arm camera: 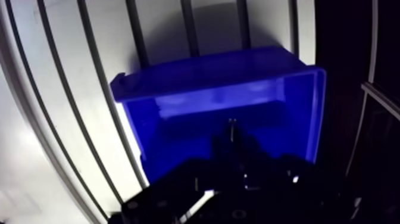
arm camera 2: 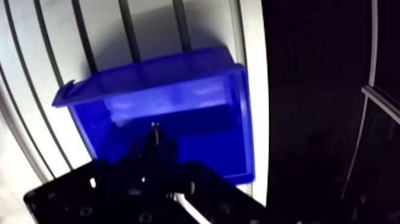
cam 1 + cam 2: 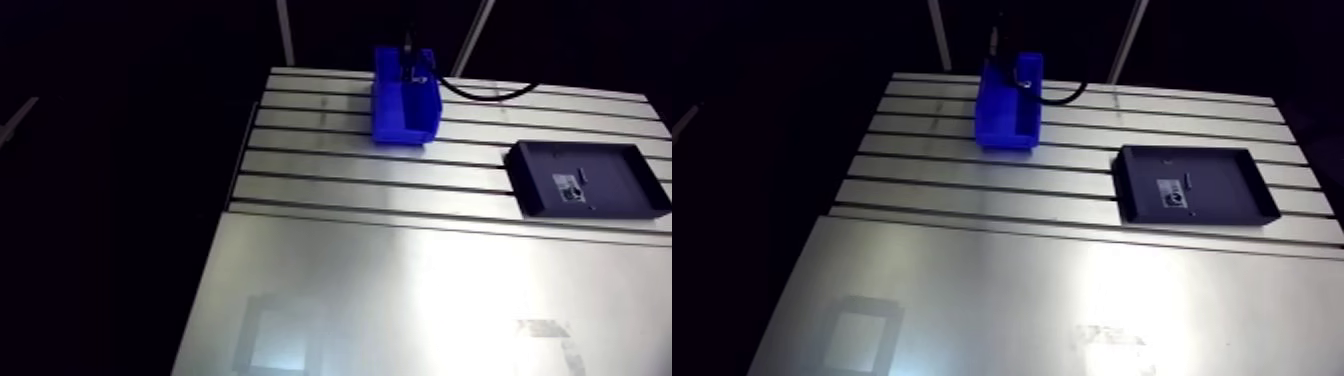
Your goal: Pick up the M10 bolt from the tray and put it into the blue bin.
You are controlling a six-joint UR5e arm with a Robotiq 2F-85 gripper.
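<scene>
- A smooth shiny sheet is seen nearest in the arm view, laid over the near part of the table. Pale reflections are noted on it.
- Past the sheet, the slotted table surface is shown bare, with the slots running across the view.
- A black tray is laid flat on the slotted part, on the right side of the arm view and well apart from the blue bin.
- A few small pale items are seen on the tray floor. They are too small to be identified.
- The blue bin is stood farthest back, near the table's far edge, with its open top up. It is placed left of the tray in the arm view.
- In the wrist view the gripper is held right over the bin's open top, inside the outline of its walls.
- The jaws are drawn close together, with almost no gap seen between them.
- A thin pale metal tip is seen pinched at the jaw ends and is read as the M10 bolt. It is held above the bin's inside.
- Whether the bolt touches the bin floor cannot be told.
</scene>
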